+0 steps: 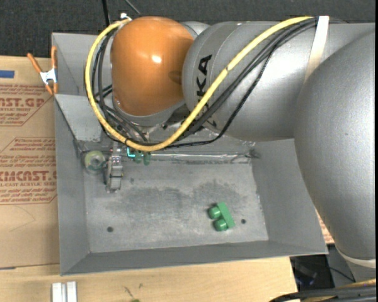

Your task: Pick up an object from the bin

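Note:
My gripper point(115, 178) hangs low over the bin's far left corner, just under the orange wrist cover. Close to its left lies a small round greenish thing point(92, 161), against the left wall; whether the gripper touches it I cannot tell. A green block made of two joined rounded lumps point(219, 217) lies on the bin floor at the near right, well away from the gripper. Nothing shows held in the gripper.
The big silver arm with its yellow and black cables covers the bin's back and right side. Two tiny dark specks sit on the floor, one near the front left and one beside the green block.

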Robot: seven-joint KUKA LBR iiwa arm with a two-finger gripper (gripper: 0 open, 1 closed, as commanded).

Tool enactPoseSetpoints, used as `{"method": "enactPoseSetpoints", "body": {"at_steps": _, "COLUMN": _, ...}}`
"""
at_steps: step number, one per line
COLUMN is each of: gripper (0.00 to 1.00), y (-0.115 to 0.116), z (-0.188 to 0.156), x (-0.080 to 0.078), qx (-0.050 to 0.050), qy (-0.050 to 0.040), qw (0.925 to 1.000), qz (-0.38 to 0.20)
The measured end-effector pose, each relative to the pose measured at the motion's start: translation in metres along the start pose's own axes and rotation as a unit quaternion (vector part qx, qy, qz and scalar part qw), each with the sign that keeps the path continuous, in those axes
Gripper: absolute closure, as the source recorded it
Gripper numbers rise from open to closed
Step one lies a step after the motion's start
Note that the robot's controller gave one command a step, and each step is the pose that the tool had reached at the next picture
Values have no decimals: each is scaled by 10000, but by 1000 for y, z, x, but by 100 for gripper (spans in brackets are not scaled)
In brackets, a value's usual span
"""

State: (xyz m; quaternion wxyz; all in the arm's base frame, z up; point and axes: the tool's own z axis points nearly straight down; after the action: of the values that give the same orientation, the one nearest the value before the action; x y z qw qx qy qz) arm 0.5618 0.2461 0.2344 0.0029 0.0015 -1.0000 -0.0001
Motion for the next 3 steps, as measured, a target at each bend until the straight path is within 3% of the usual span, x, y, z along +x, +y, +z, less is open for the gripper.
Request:
{"method": "enactPoseSetpoints", "body": {"at_steps": 1, "gripper": 0, "y": -22, "z": 95, "x": -25, "qx": 13, "qy": 1, "qw": 9989, "qz": 479}}
{"method": "enactPoseSetpoints", "body": {"at_steps": 2, "gripper": 0, "y": -56, "z": 164, "x": -30, "qx": -2, "qy": -53, "qw": 9960, "qz": -892}}
{"method": "enactPoseSetpoints", "body": {"at_steps": 3, "gripper": 100, "y": -55, "z": 164, "x": -29, "qx": -5, "qy": -39, "qw": 9960, "qz": -895}}
